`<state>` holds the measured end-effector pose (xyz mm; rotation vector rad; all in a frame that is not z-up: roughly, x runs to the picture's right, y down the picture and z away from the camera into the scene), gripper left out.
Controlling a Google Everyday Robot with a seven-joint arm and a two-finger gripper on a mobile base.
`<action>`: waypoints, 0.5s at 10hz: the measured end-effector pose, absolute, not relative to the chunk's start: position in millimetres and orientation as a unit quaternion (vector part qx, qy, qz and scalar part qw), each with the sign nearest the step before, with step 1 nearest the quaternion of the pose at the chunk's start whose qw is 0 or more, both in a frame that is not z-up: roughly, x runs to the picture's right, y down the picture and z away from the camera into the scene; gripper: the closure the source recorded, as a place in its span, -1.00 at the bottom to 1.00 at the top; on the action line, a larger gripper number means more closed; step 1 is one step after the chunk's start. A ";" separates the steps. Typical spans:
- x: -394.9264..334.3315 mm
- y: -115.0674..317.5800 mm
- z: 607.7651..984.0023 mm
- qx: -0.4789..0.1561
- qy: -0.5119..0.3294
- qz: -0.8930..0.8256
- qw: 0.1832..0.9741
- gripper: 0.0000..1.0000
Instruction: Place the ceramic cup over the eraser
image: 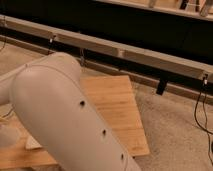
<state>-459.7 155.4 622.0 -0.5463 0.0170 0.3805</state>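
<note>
My big pale arm (65,120) fills the left and middle of the camera view and sweeps down across the wooden table (117,107). The gripper is hidden beyond the arm, somewhere toward the lower left, and it is shut. A pale rounded shape (7,135) shows at the left edge over the table; I cannot tell whether it is the ceramic cup. A small light patch (33,143) lies on the wood just under the arm; what it is cannot be made out. The eraser is not visible.
The table's right and front edges drop to speckled carpet (175,130). Behind runs a long pale rail (150,60) on dark legs, with black cables (202,107) hanging at the right. Dark shelving lies beyond.
</note>
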 end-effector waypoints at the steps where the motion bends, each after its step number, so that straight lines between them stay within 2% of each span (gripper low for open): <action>1: -450.5 130.1 617.4 -0.257 0.002 0.212 0.943 1.00; 5: -422.3 38.4 609.1 -0.228 -0.036 0.310 0.922 1.00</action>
